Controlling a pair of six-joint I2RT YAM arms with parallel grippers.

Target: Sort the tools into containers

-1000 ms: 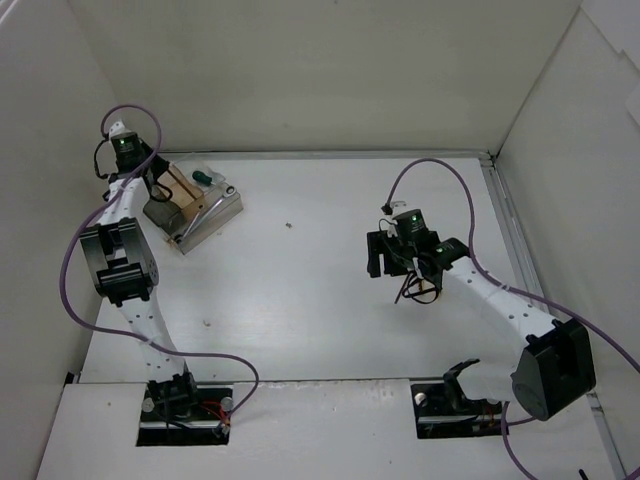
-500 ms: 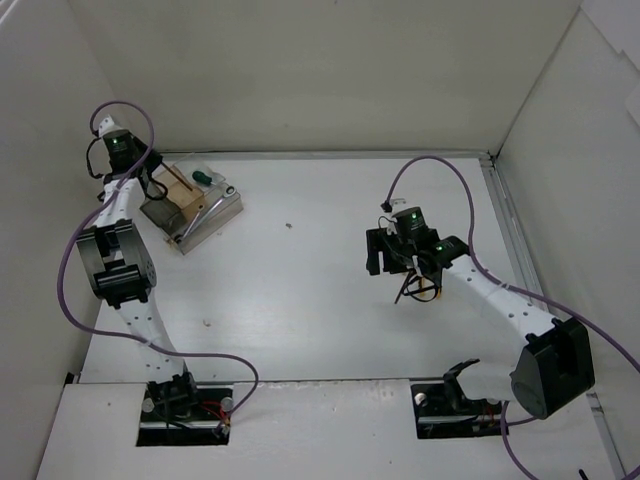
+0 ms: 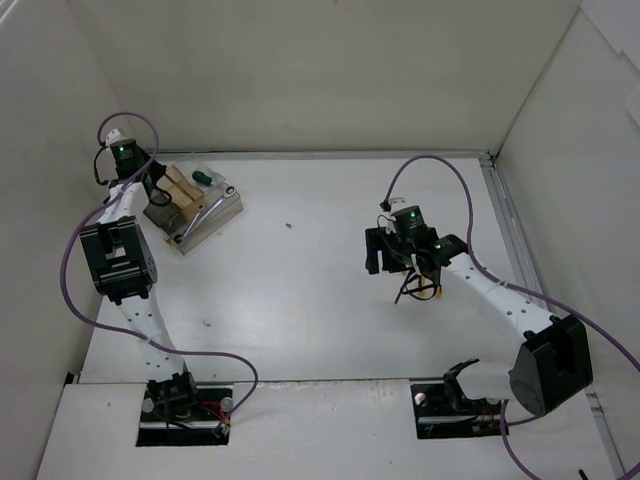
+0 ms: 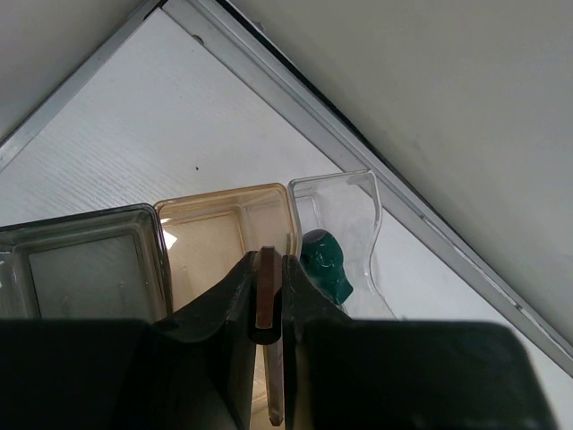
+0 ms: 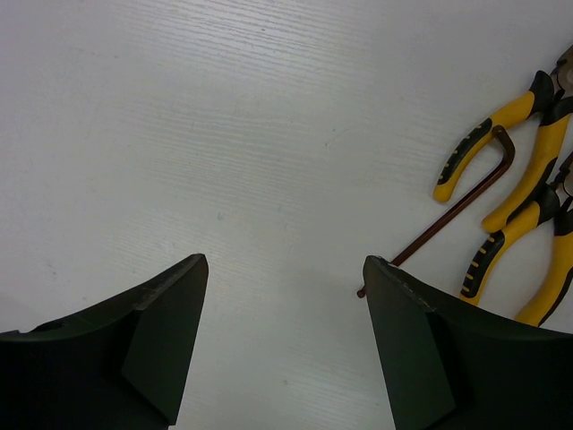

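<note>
The left gripper (image 4: 267, 269) is seen closed on a thin brown rod (image 4: 266, 300) pinched between its fingertips; what kind of tool it is cannot be told. The containers (image 4: 224, 190) are found just beyond the fingertips: a grey-tinted box (image 4: 85, 260) to the hand's left, a brown box (image 4: 215, 242) straight ahead, and a clear box (image 4: 358, 206) to its right, in which a green screwdriver handle (image 4: 322, 269) is lodged. From above, a silver wrench (image 3: 207, 210) is seen lying in a long clear container, on the side away from the hand. The right gripper (image 5: 286, 331) is spread open over the bare table (image 5: 224, 134), with nothing between its fingers. 2 yellow-handled pliers (image 5: 535, 159) are laid to that hand's right, and a bent brown hex key (image 5: 448, 215) is seen between them and the right finger, its straight end close to that finger.
</note>
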